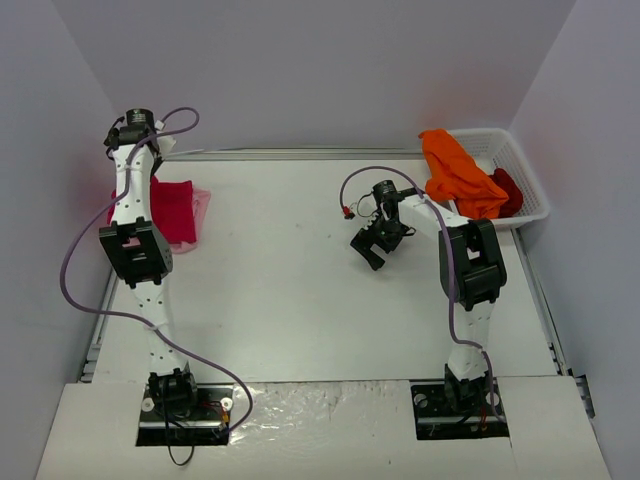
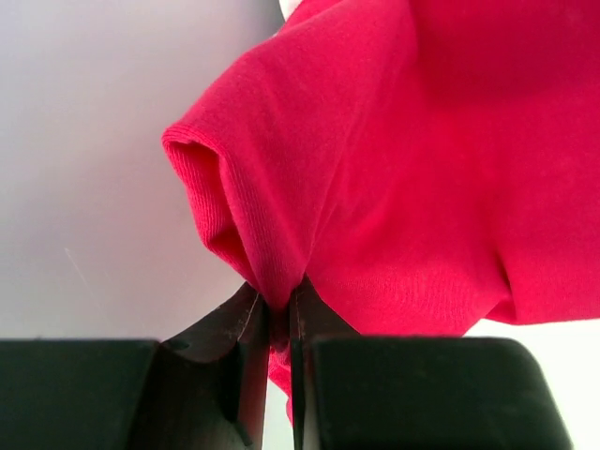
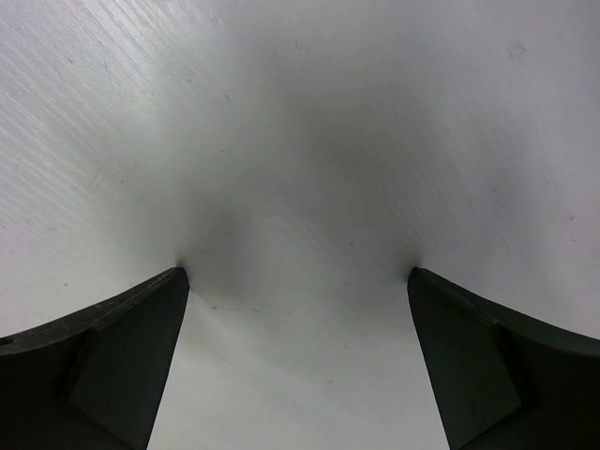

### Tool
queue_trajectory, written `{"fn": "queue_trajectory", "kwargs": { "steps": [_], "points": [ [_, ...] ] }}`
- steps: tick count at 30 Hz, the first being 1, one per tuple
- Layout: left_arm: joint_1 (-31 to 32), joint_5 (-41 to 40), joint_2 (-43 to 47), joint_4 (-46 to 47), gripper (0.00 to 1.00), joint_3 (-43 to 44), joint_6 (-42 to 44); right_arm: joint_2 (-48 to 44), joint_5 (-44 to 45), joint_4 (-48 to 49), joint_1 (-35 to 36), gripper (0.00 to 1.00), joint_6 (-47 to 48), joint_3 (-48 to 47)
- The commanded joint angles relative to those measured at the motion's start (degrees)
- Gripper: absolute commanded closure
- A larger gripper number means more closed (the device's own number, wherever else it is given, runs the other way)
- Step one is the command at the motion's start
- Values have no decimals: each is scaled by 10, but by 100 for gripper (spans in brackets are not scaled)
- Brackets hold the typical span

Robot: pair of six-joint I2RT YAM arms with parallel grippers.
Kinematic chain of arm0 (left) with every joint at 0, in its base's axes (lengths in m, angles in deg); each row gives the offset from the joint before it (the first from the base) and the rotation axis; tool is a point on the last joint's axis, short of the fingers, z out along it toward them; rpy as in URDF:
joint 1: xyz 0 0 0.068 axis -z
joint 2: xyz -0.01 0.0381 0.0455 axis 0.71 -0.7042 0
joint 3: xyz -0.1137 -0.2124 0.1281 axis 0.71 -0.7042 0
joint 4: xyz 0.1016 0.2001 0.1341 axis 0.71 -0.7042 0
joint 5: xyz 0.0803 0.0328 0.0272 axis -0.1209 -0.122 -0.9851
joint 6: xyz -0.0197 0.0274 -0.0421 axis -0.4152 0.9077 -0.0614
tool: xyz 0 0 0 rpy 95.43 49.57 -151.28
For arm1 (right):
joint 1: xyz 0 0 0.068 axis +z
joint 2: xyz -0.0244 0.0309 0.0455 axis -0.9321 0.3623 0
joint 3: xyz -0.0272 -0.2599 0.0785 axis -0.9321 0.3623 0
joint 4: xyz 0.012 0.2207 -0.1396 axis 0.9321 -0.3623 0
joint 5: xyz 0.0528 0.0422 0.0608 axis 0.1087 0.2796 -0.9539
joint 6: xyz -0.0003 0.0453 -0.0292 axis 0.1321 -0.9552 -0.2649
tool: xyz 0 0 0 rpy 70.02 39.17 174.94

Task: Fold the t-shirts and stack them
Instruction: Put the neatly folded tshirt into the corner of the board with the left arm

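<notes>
A white mesh basket (image 1: 528, 170) sits in the worktop's (image 1: 290, 290) far right corner, with an orange t-shirt (image 1: 455, 175) draped over its left rim and trailing towards the near edge and a dark red t-shirt (image 1: 508, 190) bunched inside. A purple cable (image 1: 372, 168) loops off each arm. Near the far left corner the crimson t-shirt (image 1: 172, 210) lies on a pale pink t-shirt (image 1: 203, 205) whose edge shows on the right — the left arm crosses above the pile and hides part of it. The crimson cloth's longer side seems to run far-to-near along the left edge. The left arm stretches far along that edge, and the left gripper (image 2: 278, 305) is pinched tight on a fold of crimson cloth beside the sleeve hem. The right arm bends inward, the right gripper (image 1: 372, 247) spread wide and empty above bare worktop — right of centre.
</notes>
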Motion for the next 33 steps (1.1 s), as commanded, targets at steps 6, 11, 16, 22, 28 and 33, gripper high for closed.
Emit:
{"fn": "queue_trajectory", "kwargs": {
  "steps": [6,11,16,22,28,33],
  "points": [
    [4,-61,-4,56,68,-15,23,88,-2,-52,-22,0,7,49],
    [4,-88,5,93,42,-33,29,89,-3,-54,-24,0,8,48],
    [11,-116,31,126,36,-43,38,90,-3,-55,-24,0,9,48],
    [19,-109,85,128,36,-106,26,90,4,-58,-25,0,11,49],
    [9,123,134,1,36,-137,-86,90,11,-57,-24,0,11,49],
    [-25,465,205,-5,38,-249,-139,66,14,-56,-24,0,9,48]
  ]
}}
